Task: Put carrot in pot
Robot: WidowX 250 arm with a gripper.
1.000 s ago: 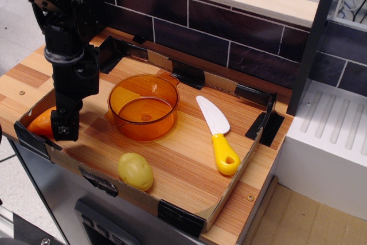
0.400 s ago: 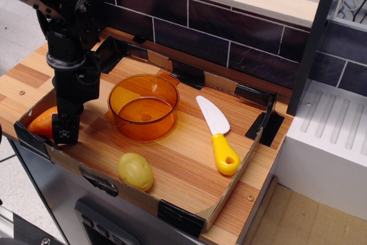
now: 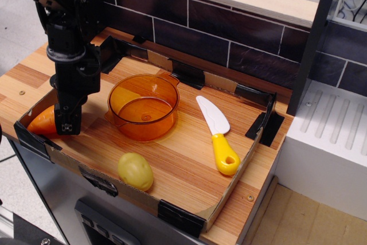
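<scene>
1. The black pincer (image 3: 67, 123) hangs at the tray's left corner, over the stubby orange plastic carrot (image 3: 43, 121); whether it is clenched or released, I cannot tell.
2. The translucent amber round pot (image 3: 143, 106) stands just right of the pincer on the wooden bench (image 3: 183, 159).
3. A yellowish-green toy potato (image 3: 135, 171) lies near the front edge.

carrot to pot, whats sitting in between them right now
Only the claw stands between the carrot and the pot; past it, bare wooden board up to the pot's wall, as the single camera view shows.
</scene>
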